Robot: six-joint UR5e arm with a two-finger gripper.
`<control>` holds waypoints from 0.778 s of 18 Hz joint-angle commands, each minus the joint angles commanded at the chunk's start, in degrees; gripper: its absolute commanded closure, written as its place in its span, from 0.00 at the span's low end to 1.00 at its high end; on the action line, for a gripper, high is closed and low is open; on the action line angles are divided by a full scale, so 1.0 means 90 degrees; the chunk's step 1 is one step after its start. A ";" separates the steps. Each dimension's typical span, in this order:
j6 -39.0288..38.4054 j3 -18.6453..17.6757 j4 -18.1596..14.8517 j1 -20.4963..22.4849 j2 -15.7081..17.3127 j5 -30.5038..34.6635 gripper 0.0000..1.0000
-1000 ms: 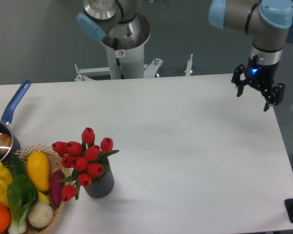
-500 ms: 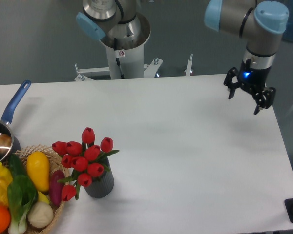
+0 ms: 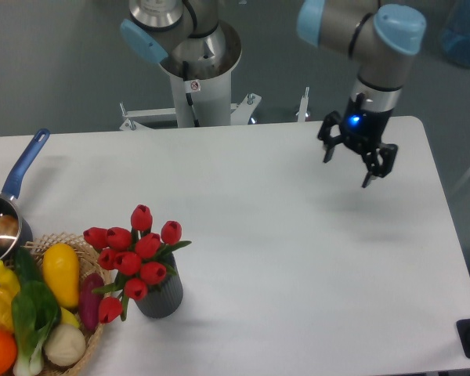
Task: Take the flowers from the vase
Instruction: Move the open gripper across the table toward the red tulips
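Note:
The flowers (image 3: 133, 257), a bunch of red tulip buds with green stems and leaves, stand in the vase (image 3: 160, 296), a short dark grey ribbed cylinder at the front left of the white table. My gripper (image 3: 347, 169) is open and empty, hanging above the back right part of the table, far to the right of the flowers and well apart from them.
A wicker basket (image 3: 92, 337) with yellow, green, purple and orange vegetables stands just left of the vase. A blue-handled metal saucepan (image 3: 4, 222) sits at the left edge. The arm's base column (image 3: 200, 82) stands behind the table.
My gripper has moved left and slightly forward over the table, towards the flowers' side. It stays open. The flowers and vase have not moved.

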 joint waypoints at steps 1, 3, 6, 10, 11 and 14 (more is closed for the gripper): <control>-0.0019 -0.0019 0.0000 -0.0049 -0.0020 -0.0516 0.00; -0.0039 -0.0039 -0.0029 -0.0069 -0.0040 -0.1222 0.00; -0.0097 -0.0010 -0.0029 -0.0234 -0.0078 -0.1837 0.00; -0.1081 -0.0020 -0.0010 -0.0420 -0.0089 -0.2221 0.00; -0.1268 -0.0020 0.0010 -0.0498 -0.0059 -0.2240 0.00; -0.1493 0.0010 0.0000 -0.0703 -0.0049 -0.2493 0.00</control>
